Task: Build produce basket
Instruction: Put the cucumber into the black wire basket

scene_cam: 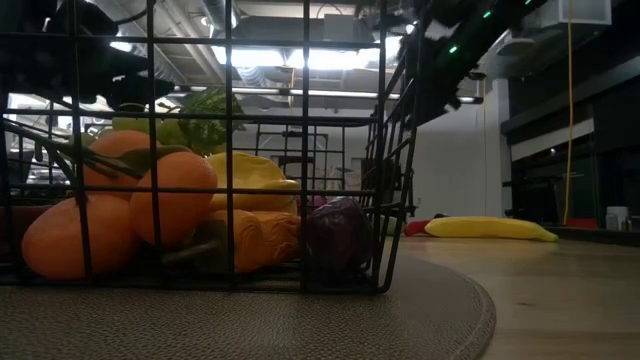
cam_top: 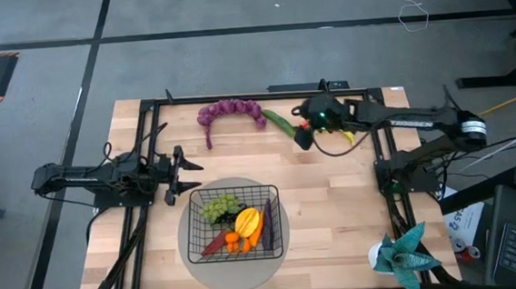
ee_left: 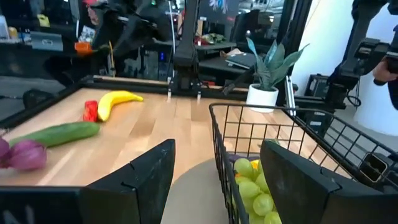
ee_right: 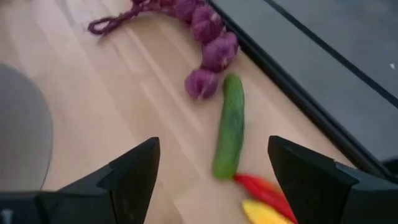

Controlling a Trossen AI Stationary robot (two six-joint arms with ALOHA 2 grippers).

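Note:
The black wire basket [cam_top: 234,224] stands on a round grey mat and holds green grapes [cam_top: 219,205], a yellow piece, orange carrots [scene_cam: 120,205] and a dark eggplant [scene_cam: 335,235]. Near the far edge lie a string of purple onions [cam_top: 228,110], a green cucumber [ee_right: 229,127], a red chili [ee_right: 264,190] and a yellow banana [ee_left: 118,102]. My right gripper [cam_top: 303,134] [ee_right: 214,186] hovers open over the cucumber's end by the chili. My left gripper [cam_top: 187,172] [ee_left: 217,186] is open, just beyond the basket's far left corner.
A dark frame rail [cam_top: 264,95] runs along the table's far edge behind the produce. A potted plant [cam_top: 400,255] stands at the near right corner. Bare wood [cam_top: 335,203] lies between the basket and the right arm's base.

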